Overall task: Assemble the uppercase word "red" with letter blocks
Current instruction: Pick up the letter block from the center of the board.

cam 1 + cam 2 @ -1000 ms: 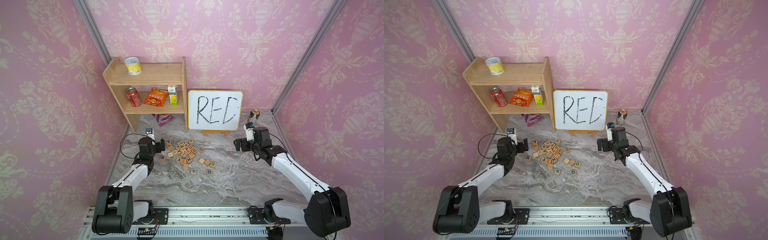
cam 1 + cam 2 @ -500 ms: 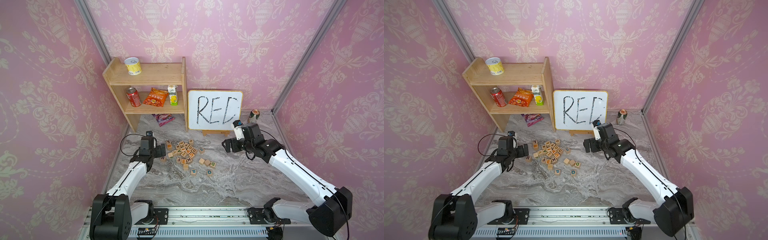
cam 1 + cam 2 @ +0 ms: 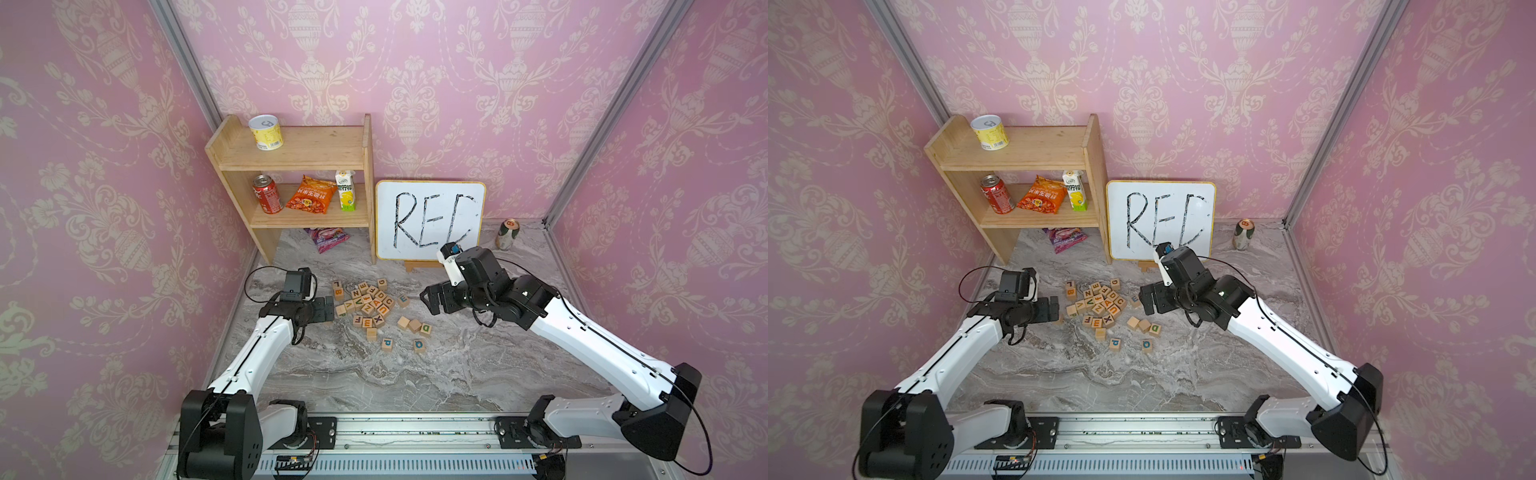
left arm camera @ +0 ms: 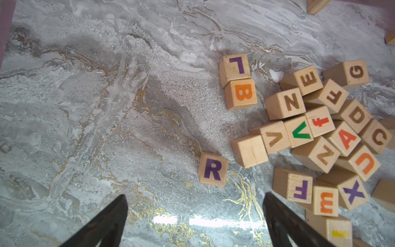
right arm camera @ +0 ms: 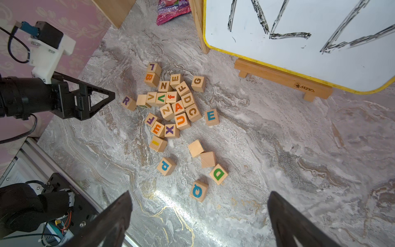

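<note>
In a top view, the left gripper (image 3: 326, 309) and right gripper (image 3: 430, 300) flank the pile, fingers apart and empty; in the left wrist view, the purple R (image 4: 213, 169) lies near a blank block (image 4: 249, 150), which a closing finger may nudge; in the right wrist view, the blue E (image 5: 211, 117) stands clear, while the green D (image 5: 218, 174) sits just beside a plain block (image 5: 208, 159), risking a double grab.

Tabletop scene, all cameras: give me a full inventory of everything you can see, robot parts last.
purple R block: one, pale wood, apart at the pile's left edge
blue E block: one, pale wood, apart, right of the pile
green D block: one, pale wood, front right of the pile
other letter blocks: about twenty, mixed letter colours, mid-table
whiteboard: one, white, yellow rim, back
shelf: one, wooden, back left
tin: one, yellow, top shelf
red can: one, lower shelf
orange bag: one, lower shelf
carton: one, white-green, lower shelf
purple bag: one, under shelf
greenish can: one, back right
table: one, grey marble
left gripper: black, open, near R
right gripper: black, open, near E
</note>
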`<move>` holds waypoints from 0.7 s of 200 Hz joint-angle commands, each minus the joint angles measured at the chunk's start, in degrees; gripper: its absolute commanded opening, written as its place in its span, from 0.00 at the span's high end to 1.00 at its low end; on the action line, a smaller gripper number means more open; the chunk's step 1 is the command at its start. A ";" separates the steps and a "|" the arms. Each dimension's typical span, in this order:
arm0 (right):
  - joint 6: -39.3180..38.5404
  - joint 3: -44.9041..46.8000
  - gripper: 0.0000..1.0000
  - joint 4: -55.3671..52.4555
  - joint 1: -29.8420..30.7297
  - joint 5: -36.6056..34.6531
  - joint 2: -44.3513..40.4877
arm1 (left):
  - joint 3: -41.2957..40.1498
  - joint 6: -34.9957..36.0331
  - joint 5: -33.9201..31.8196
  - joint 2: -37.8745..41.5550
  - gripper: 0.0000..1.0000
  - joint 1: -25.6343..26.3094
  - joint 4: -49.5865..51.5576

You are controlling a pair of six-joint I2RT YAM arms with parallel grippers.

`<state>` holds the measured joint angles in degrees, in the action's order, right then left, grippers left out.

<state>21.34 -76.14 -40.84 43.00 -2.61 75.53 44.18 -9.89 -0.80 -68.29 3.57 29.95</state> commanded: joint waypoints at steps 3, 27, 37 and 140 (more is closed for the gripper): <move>2.48 -4.79 0.00 -4.05 1.33 -1.29 2.77 | 2.91 1.41 -1.88 0.53 0.01 0.55 6.01; 2.14 -8.81 0.00 -5.72 2.27 -0.11 4.98 | 4.45 1.41 -2.80 0.10 0.01 0.63 8.79; 1.89 -10.39 0.00 -6.53 2.42 0.72 5.94 | 4.89 1.95 -2.70 -0.17 0.01 0.64 9.77; 2.47 -22.55 0.00 -17.21 3.59 3.55 12.99 | 11.07 2.66 1.30 -4.36 0.01 2.49 15.67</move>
<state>22.74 -96.84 -53.04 45.71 0.67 87.57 55.22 -6.70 -1.56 -71.00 5.17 43.18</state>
